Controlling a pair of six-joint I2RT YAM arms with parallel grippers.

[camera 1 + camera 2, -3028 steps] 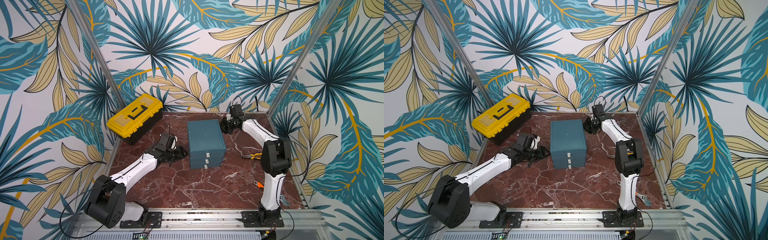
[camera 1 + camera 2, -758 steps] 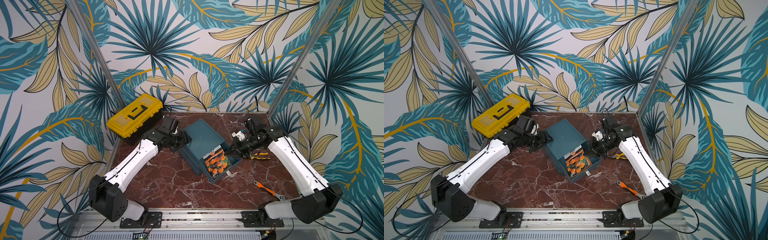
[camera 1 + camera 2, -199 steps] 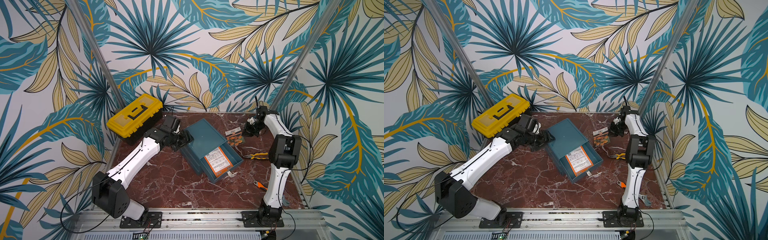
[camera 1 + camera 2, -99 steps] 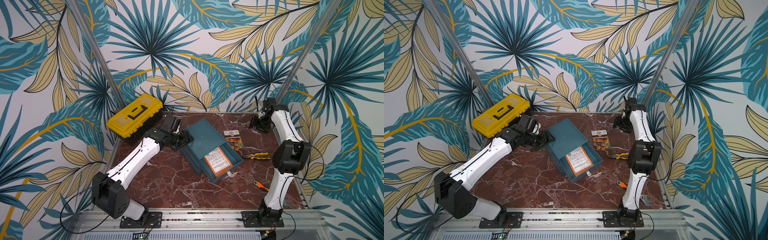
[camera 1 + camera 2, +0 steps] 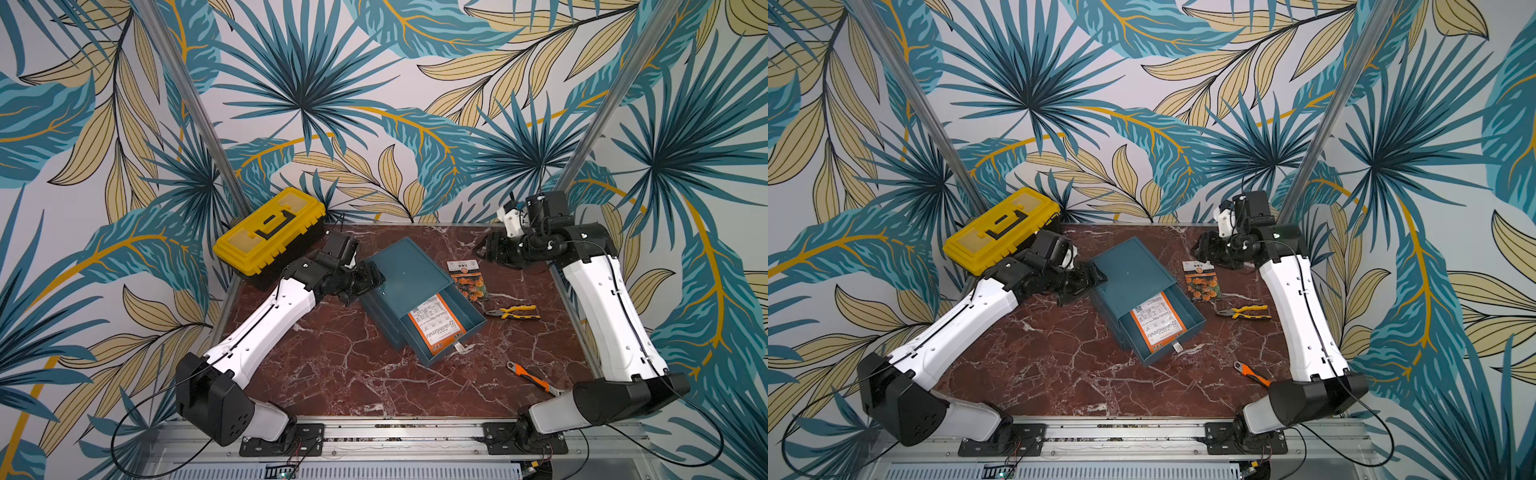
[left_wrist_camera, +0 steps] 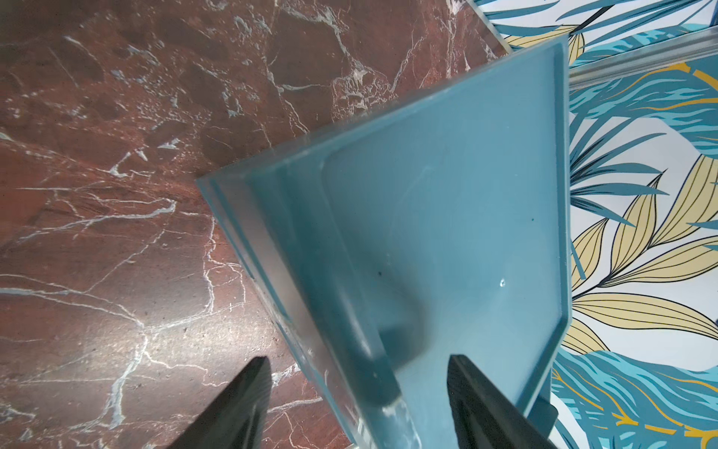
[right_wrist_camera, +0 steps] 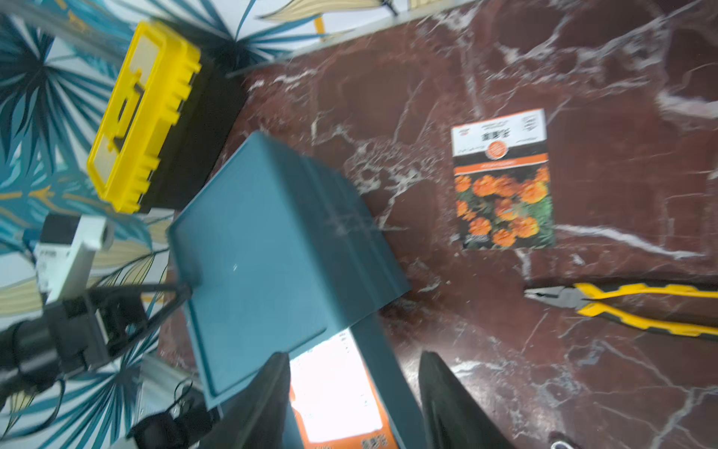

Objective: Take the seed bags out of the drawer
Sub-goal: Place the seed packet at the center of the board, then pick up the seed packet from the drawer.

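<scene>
One bag point(image 5: 469, 277) lies on the table point(image 5: 332, 365) beside the cabinet point(image 5: 409, 270); a second bag point(image 5: 436, 328) sits in the open drawer point(image 5: 471, 318). Right gripper point(image 7: 353, 357) is spread and empty; left gripper point(image 6: 357, 361) is spread astride the cabinet's corner; next, the right should dip into the drawer and pinch the second bag.

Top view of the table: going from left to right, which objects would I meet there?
yellow toolbox → blue drawer unit → seed bag on the table → pliers. The orange-handled wrench overlaps the pliers in this order, so it is left out.
</scene>
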